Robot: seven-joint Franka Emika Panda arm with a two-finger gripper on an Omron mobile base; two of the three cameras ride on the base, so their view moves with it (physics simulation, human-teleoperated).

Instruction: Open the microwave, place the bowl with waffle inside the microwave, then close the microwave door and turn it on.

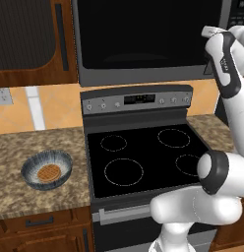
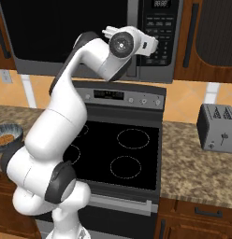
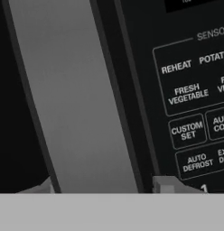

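**Gripper straddling the microwave door handle, door shut**

You have the gripper (image 3: 102, 187) right up against the large dark grey microwave (image 1: 143, 42) mounted above the stove. In the hand view its two small grey fingertips (image 3: 165, 185) stand one on each side of the slim grey handle (image 3: 75, 99), which runs the long way up the picture, slightly tilted; that is the handle's long axis, vertical on the wide black-glass microwave door (image 2: 66, 28). The jaws are spread to either side of the handle, and you cannot tell whether the pads touch it. Just right of the handle sits the keypad panel (image 3: 190, 94), so room on that side is tight; to the left lies bare black glass.

The door lies flat and closed against the microwave front. The white arm (image 2: 85, 65) reaches up over the black-topped stove (image 1: 138, 152).

Your small round blue-grey and white striped bowl (image 1: 46, 170) sits upright on the speckled stone counter (image 1: 25, 192), left of the stove and well apart from the microwave, with the round orange-brown waffle (image 1: 48, 173) lying flat inside. Open counter surrounds the bowl. A grey toaster (image 2: 216, 127) stands on the counter right of the stove.
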